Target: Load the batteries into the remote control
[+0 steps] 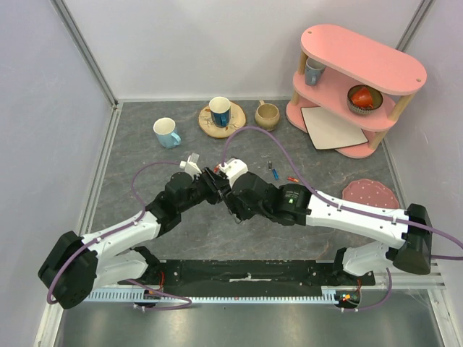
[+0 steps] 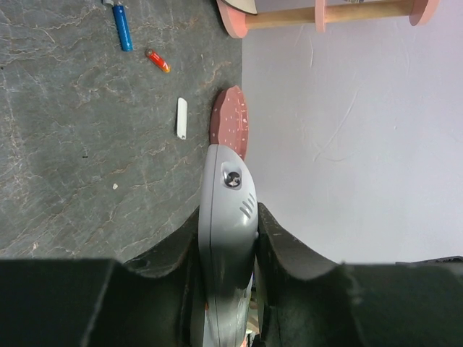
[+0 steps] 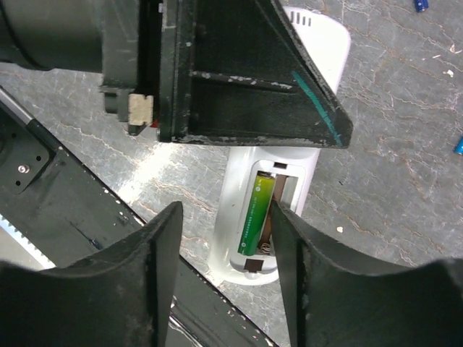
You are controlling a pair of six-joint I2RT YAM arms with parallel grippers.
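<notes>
The white remote control [image 2: 228, 195] is held on edge above the table, and my left gripper [image 2: 230, 217] is shut on its sides. In the right wrist view the remote control [image 3: 231, 195] shows its open back compartment. A green battery [image 3: 257, 213] lies in one slot, and the slot beside it is empty. My right gripper [image 3: 226, 210] stands open astride that end, with one fingertip [image 3: 283, 224] at the empty slot and nothing held. A blue battery [image 2: 123, 27] and a red battery [image 2: 158, 61] lie loose on the table, also visible from above as the blue battery [image 1: 271, 170] and the red battery [image 1: 291, 178].
A small white cover piece [image 2: 182, 118] lies near a pink round mat [image 1: 370, 194]. At the back stand a blue mug [image 1: 167, 132], a cup on a wooden saucer [image 1: 220, 112], a tan mug [image 1: 267, 114] and a pink two-tier shelf [image 1: 354, 79].
</notes>
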